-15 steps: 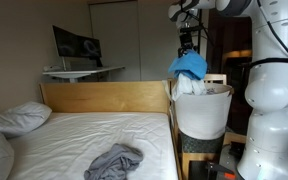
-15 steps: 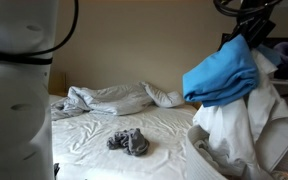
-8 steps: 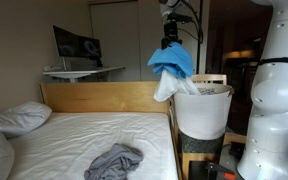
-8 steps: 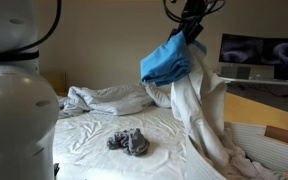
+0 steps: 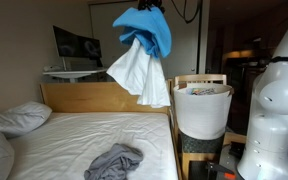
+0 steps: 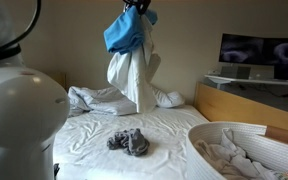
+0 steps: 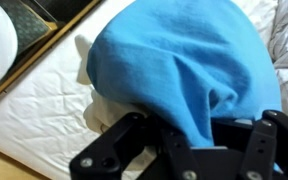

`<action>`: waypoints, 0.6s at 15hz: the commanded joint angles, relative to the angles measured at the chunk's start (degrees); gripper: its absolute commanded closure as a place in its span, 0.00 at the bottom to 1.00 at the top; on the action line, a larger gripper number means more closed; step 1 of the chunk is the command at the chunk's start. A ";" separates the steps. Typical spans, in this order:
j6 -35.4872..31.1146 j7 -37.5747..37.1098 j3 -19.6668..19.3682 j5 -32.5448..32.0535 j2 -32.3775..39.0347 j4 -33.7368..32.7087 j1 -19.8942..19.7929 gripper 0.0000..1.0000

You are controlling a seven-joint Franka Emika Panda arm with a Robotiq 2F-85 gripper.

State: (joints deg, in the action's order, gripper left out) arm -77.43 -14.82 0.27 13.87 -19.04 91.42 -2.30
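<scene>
Your gripper (image 7: 189, 135) is clenched on a blue cloth (image 7: 174, 60), high above the bed (image 5: 74, 135). A white cloth (image 5: 142, 72) hangs down from under the blue one, so squeeze hard and move slowly, because the white one swings loose and I think it could slip out. Below them, a crumpled grey garment (image 5: 114, 160) lies on the bed. Beside the bed stands a white laundry basket (image 5: 201, 112), and it has mostly white clothes (image 6: 229, 155) and a colourful patterned item piled inside, about up to its rim.
</scene>
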 commanded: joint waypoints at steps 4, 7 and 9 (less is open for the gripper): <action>-17.90 -7.83 11.16 -4.17 -0.97 -0.50 4.07 0.59; -24.87 -9.11 13.60 -8.54 -0.89 1.38 4.53 0.41; -28.02 -9.17 13.82 -10.74 -0.85 2.45 4.47 0.27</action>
State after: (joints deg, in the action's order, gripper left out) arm -100.75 -22.83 14.09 6.15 -19.37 91.49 1.83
